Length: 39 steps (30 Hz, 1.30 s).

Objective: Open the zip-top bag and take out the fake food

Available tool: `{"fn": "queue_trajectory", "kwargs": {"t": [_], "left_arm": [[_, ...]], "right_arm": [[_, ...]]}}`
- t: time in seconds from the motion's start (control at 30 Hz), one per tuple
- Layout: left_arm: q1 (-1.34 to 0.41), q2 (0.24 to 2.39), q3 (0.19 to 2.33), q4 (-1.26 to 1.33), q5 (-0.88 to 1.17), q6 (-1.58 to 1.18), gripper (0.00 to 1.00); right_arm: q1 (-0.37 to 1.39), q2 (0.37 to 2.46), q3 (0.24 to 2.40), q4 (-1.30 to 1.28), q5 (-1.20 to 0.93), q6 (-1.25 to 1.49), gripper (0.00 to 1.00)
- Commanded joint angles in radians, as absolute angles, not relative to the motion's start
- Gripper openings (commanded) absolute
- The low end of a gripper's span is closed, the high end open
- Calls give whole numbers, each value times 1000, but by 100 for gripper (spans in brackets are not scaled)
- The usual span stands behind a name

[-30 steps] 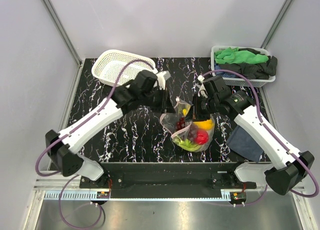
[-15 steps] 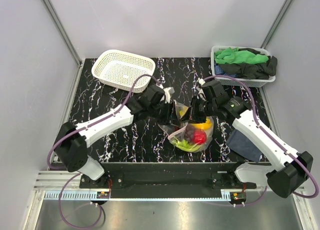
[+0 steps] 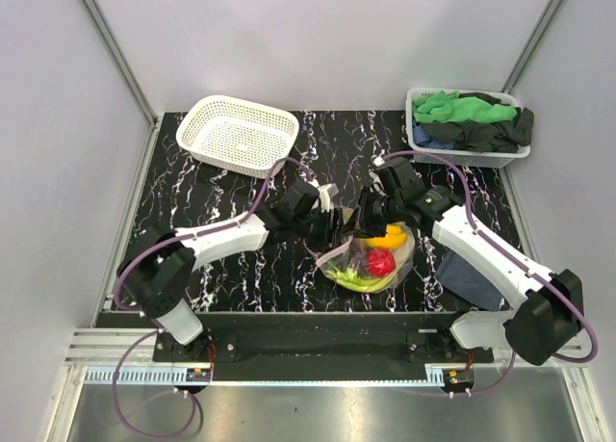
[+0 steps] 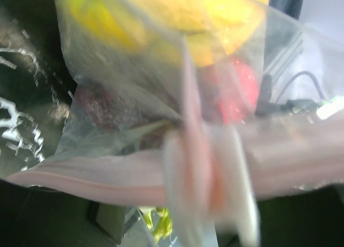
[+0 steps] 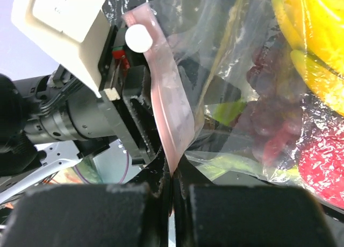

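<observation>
Here, in the top external view, the zip-top bag (image 3: 404,254) lies on the worktop (image 3: 231,192) near its front edge, between the two arms. The fake food (image 3: 381,260) is inside it. Both sets of jaws meet at the bag's mouth, on its far-left side. The white basket (image 3: 239,134) and the cloth basket (image 3: 469,126) stand well apart from it at the rear.

In the left wrist view, the picture is blurred. The zip strip (image 4: 102,177) runs across the frame, and the left jaws are part open around it. Yellow and red pieces show through the film above.

In the right wrist view, the right jaws are pressed together on the strip at bottom centre. The food sits to the right behind the film.

We judge the step in hand to be parting the mouth. If either set of jaws clamps both lips together, pulling apart will drag the whole bag instead of breaking the seal. The thin strip may also slip free under tension. Should the bag lift and tilt once open, round pieces could roll off the front edge.
</observation>
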State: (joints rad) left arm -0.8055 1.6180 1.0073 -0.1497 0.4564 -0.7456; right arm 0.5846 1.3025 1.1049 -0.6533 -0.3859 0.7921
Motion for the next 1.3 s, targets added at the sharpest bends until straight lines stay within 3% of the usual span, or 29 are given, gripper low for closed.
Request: {"fn": "queue_trajectory", "kwargs": {"t": [0.0, 0.2, 0.33, 0.57, 0.93, 1.27], "left_arm": [[-810, 1643, 973, 61, 520, -781, 57], [-819, 1657, 896, 150, 546, -830, 51], [-824, 1670, 861, 248, 528, -879, 31], [-824, 1655, 900, 215, 483, -853, 11], [-828, 1379, 982, -177, 407, -713, 1], [-831, 1243, 1087, -357, 385, -695, 0]], "right_arm": [[591, 1302, 1111, -589, -414, 804, 0], [592, 1298, 1095, -591, -410, 801, 0], [592, 1289, 1080, -591, -407, 799, 0], [592, 1233, 1029, -598, -394, 796, 0], [592, 1046, 908, -607, -336, 719, 0], [592, 959, 821, -595, -311, 707, 0]]}}
